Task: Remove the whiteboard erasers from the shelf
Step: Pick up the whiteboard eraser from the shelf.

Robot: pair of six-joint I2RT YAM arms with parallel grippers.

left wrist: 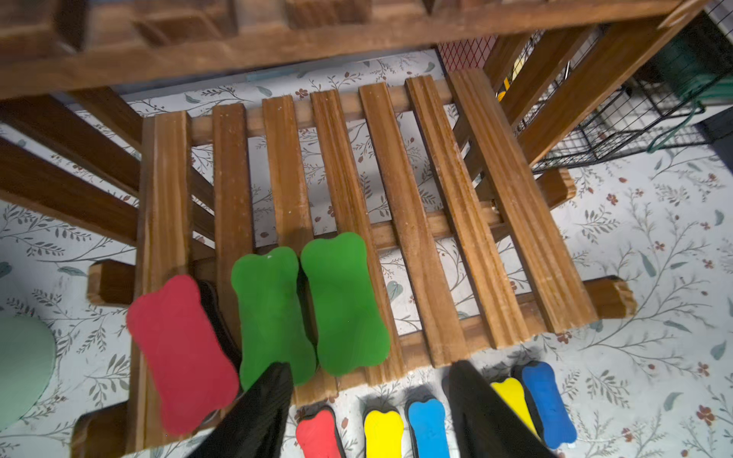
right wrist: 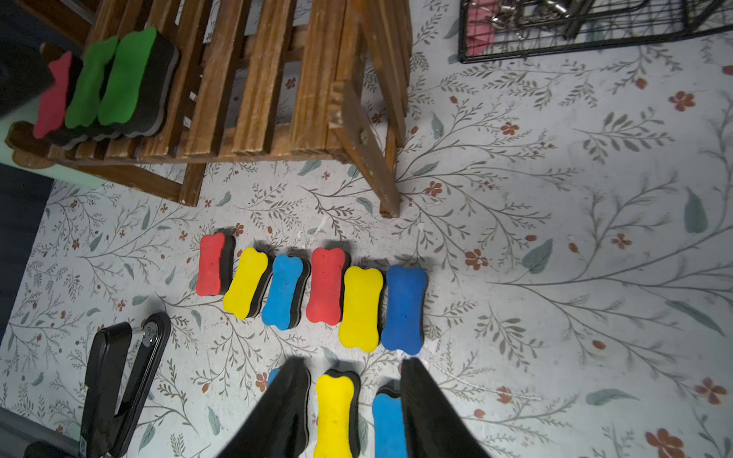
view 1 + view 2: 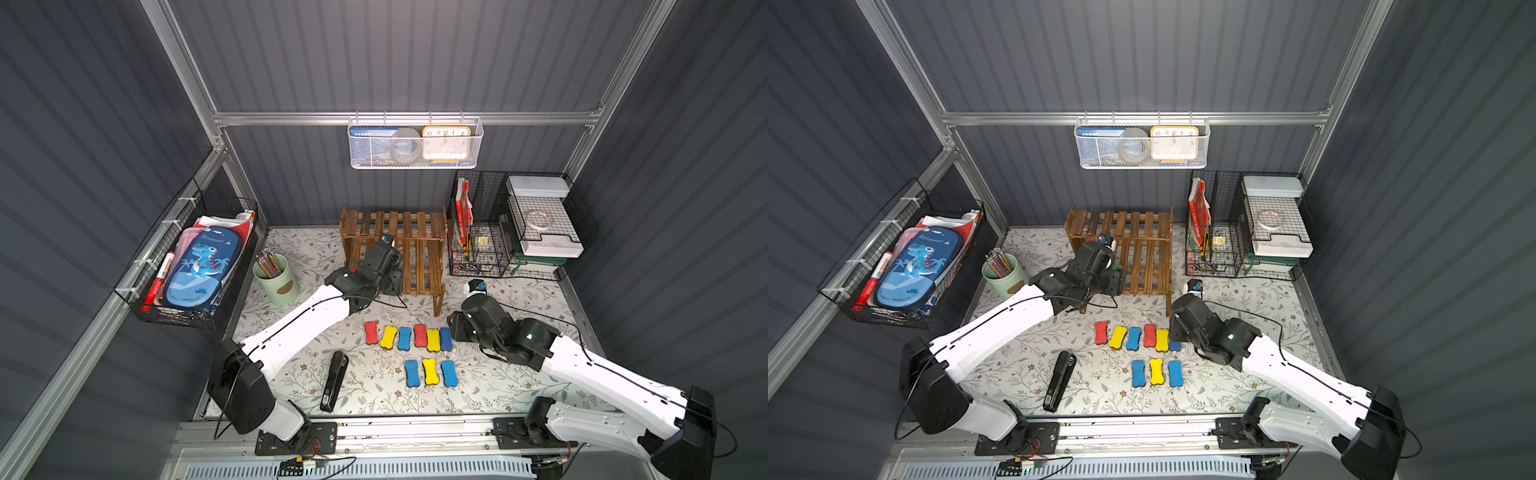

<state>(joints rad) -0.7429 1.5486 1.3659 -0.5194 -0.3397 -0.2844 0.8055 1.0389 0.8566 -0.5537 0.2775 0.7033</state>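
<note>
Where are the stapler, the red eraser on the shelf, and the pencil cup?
stapler [image 3: 333, 380], in a top view, middle of its body.
red eraser [image 1: 180, 353] on the shelf [image 1: 436, 222], left wrist view, centre of its foam top.
pencil cup [image 3: 272, 291], in a top view, its outer wall.

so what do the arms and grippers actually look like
Both the left arm and the right arm have glossy white shell links joined by bulky black joints, with a thin black cable running along each white link. A small green light glows on a right arm joint. Each wrist carries a small blue-capped part. The left gripper and right gripper have tapered matte black fingers.
</note>
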